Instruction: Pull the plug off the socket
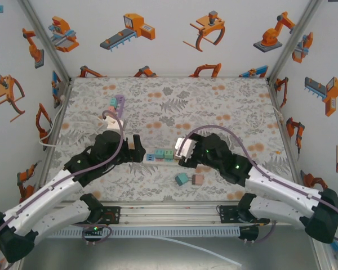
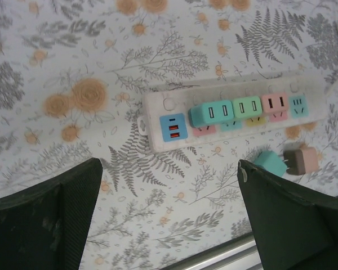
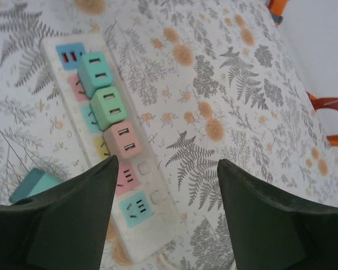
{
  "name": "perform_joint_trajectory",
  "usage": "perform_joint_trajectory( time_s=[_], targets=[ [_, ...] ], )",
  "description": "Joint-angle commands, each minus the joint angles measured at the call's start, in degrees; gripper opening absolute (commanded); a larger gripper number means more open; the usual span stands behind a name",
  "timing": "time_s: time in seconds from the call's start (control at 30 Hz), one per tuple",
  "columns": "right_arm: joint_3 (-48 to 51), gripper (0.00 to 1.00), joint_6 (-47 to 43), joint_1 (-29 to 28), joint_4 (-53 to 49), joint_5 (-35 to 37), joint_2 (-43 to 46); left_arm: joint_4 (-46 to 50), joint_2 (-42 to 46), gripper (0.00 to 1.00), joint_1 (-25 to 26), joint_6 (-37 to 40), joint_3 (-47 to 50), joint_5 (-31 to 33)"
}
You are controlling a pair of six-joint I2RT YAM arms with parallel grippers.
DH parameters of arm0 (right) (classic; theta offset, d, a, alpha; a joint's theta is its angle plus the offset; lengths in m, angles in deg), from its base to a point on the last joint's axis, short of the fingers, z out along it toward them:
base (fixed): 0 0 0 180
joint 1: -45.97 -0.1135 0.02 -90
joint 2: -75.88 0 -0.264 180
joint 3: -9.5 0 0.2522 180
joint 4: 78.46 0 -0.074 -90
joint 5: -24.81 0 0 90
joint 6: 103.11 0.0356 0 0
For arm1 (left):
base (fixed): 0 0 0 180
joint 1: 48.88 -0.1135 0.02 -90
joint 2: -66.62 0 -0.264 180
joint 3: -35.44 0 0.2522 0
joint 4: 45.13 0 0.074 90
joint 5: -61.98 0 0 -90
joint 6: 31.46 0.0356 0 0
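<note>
The white power strip (image 2: 158, 107) lies on the floral surface (image 2: 73, 56) between the arms. A teal plug (image 2: 211, 114), a green plug (image 2: 247, 107) and a pink plug (image 2: 274, 103) sit in it side by side. Two loose plugs (image 2: 301, 160) lie just beside it. The left end effector (image 2: 169, 174) and the right end effector (image 3: 167, 169) hover over it, fingers apart and empty.

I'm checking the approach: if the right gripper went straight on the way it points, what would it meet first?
The right gripper would probably meet the power strip at its near end, by its empty teal socket; depth is unclear.
</note>
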Motion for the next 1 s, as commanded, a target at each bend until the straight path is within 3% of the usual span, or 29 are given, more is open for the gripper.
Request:
perform_joint_trajectory(
  time_s=[0.0,0.1,0.27,0.47,0.63,0.73,0.97],
  targets=[
    [-5.4,0.7,-6.8,-0.2,-8.9,-6.1,-5.8,1.3,-2.4,0.98,-2.5,-12.3,-0.6,-1.6],
    [-9.7,0.7,-3.8,-0.1,-13.2,-8.1,-12.0,0.9,-5.1,0.98,-6.0,-14.3,-0.6,-7.0],
    [-11.6,0.71,-2.6,2.0,-11.2,-11.7,-17.6,0.0,-9.4,0.97,-7.4,-12.0,-1.1,-9.5],
    [-12.3,0.7,-1.9,6.5,-6.9,-17.2,-22.4,0.3,-14.0,0.98,-7.7,-12.7,-1.6,-5.6],
    [-12.8,0.68,-1.7,7.7,-3.8,-17.7,-26.8,-0.7,-19.0,1.0,-8.5,-13.3,-2.6,-6.6],
    [-12.3,0.63,-1.7,8.6,-1.7,-18.0,-28.6,-1.1,-22.1,0.97,-8.6,-13.5,-3.4,-7.4],
    [-11.9,0.47,-1.9,9.1,-0.8,-19.3,-30.0,-2.6,-27.9,0.79,-9.0,-13.5,-4.5,-10.2]
  ],
)
